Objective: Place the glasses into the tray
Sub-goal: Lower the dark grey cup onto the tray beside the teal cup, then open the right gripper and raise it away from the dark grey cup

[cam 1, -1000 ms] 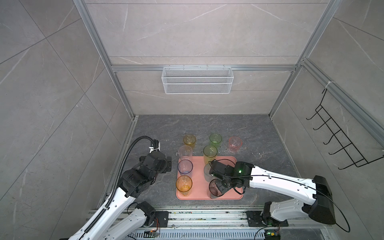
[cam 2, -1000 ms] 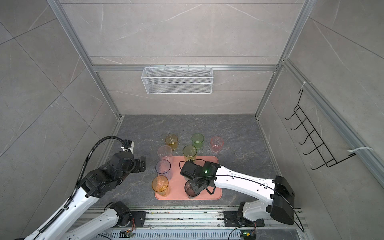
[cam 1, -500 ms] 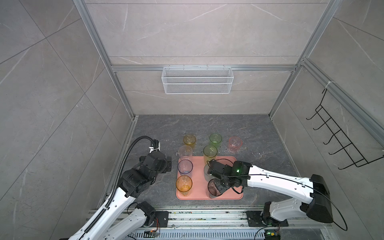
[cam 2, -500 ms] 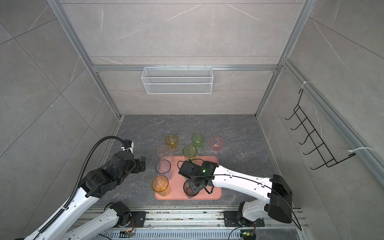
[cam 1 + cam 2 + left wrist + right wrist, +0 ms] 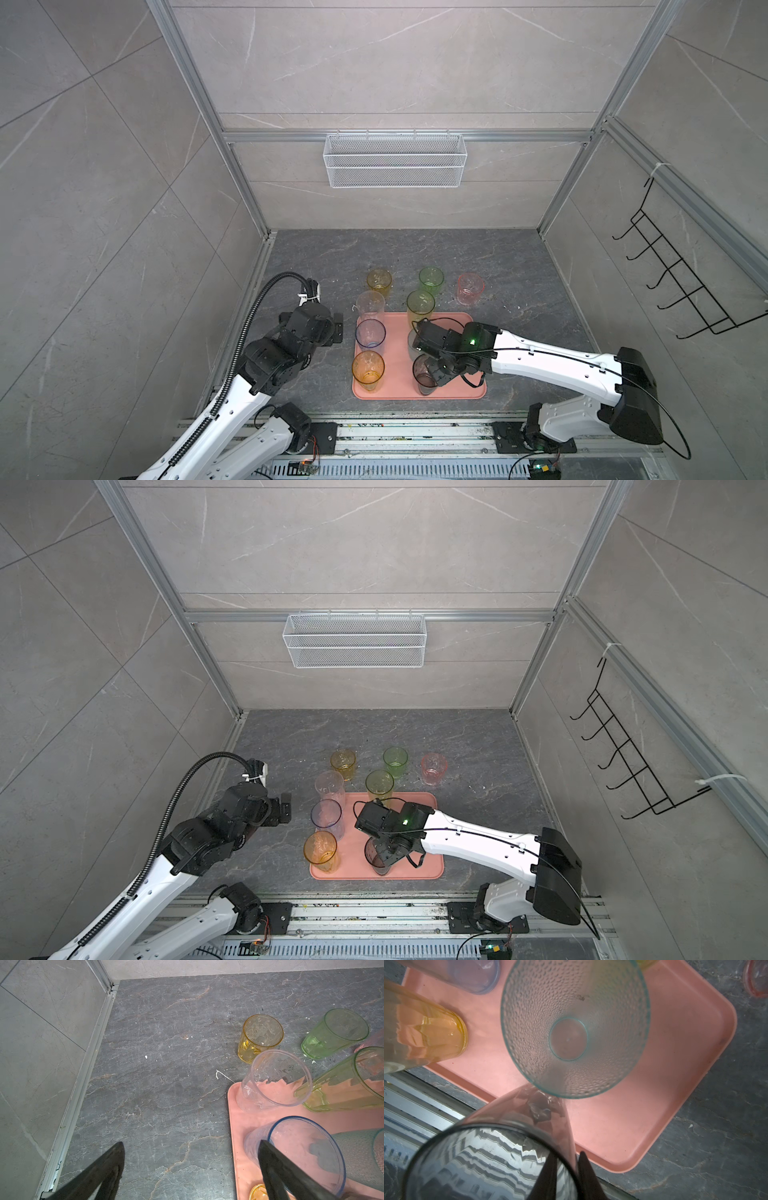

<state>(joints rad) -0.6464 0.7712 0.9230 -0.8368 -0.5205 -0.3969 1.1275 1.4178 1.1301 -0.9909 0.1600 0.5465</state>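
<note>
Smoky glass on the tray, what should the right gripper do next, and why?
Probably open the right gripper wider, then lift straight up: the smoky glass already stands upright in the tray, its rim between the fingers, and the teal glass is close beside it.

I count nine glasses in all: two amber, a short amber glass point(image 5: 379, 279) and a tall amber glass point(image 5: 368, 366); two green, a short green glass point(image 5: 431, 280) and a tall green glass point(image 5: 420, 303); one pink glass point(image 5: 471, 288), one clear glass point(image 5: 370, 303), one blue glass point(image 5: 370, 332), one teal glass point(image 5: 571, 1012), one smoky glass point(image 5: 422, 380). One tray point(image 5: 397, 386), one wire basket point(image 5: 395, 166), one hook rack point(image 5: 681, 282)
</note>
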